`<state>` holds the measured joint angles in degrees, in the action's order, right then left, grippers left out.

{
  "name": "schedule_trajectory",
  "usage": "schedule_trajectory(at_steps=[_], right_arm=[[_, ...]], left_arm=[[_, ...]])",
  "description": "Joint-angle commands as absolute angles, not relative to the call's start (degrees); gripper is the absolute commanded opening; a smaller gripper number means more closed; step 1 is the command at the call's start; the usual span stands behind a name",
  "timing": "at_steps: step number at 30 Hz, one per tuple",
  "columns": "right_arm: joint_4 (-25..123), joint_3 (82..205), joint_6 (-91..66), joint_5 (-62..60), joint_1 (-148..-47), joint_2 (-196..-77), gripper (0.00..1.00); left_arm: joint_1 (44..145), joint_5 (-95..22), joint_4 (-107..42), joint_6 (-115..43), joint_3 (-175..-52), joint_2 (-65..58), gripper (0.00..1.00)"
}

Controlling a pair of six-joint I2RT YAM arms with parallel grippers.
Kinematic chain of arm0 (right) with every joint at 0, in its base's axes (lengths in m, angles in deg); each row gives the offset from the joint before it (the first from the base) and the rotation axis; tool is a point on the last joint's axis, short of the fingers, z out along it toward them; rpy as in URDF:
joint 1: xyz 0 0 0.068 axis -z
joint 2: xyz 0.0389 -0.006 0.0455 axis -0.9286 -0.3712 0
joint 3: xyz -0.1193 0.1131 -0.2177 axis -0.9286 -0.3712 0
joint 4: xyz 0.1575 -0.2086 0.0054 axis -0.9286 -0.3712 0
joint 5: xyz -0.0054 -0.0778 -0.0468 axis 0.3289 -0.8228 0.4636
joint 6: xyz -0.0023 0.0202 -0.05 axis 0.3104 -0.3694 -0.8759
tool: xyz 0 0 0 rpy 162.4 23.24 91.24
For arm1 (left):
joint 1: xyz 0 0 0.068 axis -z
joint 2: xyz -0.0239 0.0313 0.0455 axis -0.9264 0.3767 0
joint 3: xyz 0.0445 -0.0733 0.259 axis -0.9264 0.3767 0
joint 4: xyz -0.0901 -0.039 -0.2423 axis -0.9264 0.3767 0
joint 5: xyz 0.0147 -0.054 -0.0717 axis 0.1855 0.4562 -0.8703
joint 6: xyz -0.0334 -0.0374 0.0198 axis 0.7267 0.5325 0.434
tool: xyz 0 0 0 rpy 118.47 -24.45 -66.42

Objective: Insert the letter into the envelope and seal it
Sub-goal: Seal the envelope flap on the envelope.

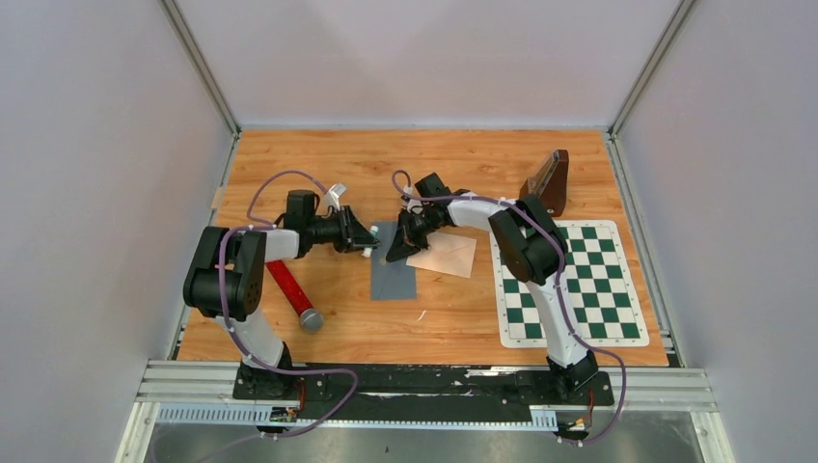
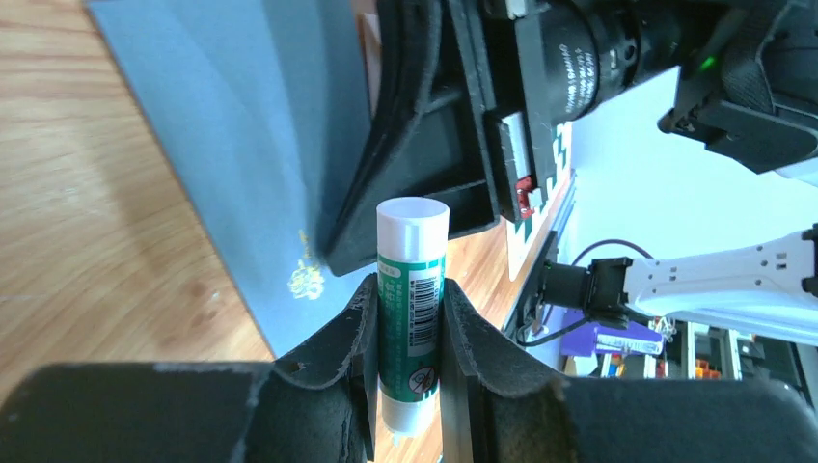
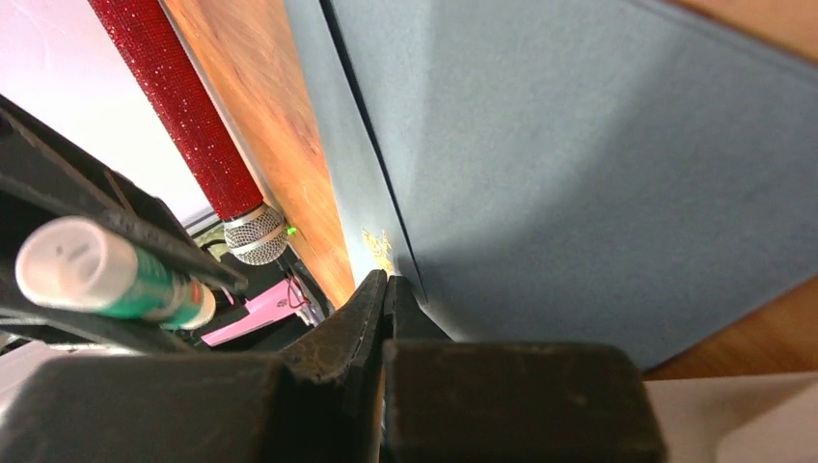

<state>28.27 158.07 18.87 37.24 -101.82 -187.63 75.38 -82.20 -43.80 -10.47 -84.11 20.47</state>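
Both at grey envelope (image 1: 395,280): left gripper (image 1: 370,246) clamps glue stick (image 2: 411,289), right gripper (image 3: 386,286) fully closed.

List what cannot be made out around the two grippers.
- Right wrist view: whether the shut right gripper pinches the grey envelope flap; its own fingertips cover the contact.
- Top view: the beige sheet's left corner, hidden under the right gripper.
- Left wrist view: the glue stick's label print, too small to read.
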Motion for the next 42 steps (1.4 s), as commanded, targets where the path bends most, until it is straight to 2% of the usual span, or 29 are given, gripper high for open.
schedule_trajectory(at_steps=[1, 17, 26, 42], right_arm=[[26.01, 155.91, 20.86, 32.15, -101.02, -190.49, 0.00], [27.89, 153.98, 29.52, 32.36, -100.73, -190.76, 0.00], [25.60, 153.82, 34.25, 27.73, -100.66, -189.67, 0.00], [25.20, 156.44, 24.11, 27.55, -99.42, -190.07, 0.00]], left_arm=[[77.67, -85.63, -53.99, -5.01, -80.97, 18.75, 0.00], [80.71, -81.28, -49.04, -8.59, -81.65, 26.62, 0.00], [81.10, -68.14, -44.48, -6.31, -78.24, 24.79, 0.00], [81.06, -66.76, -39.15, -9.69, -80.11, 24.10, 0.00]])
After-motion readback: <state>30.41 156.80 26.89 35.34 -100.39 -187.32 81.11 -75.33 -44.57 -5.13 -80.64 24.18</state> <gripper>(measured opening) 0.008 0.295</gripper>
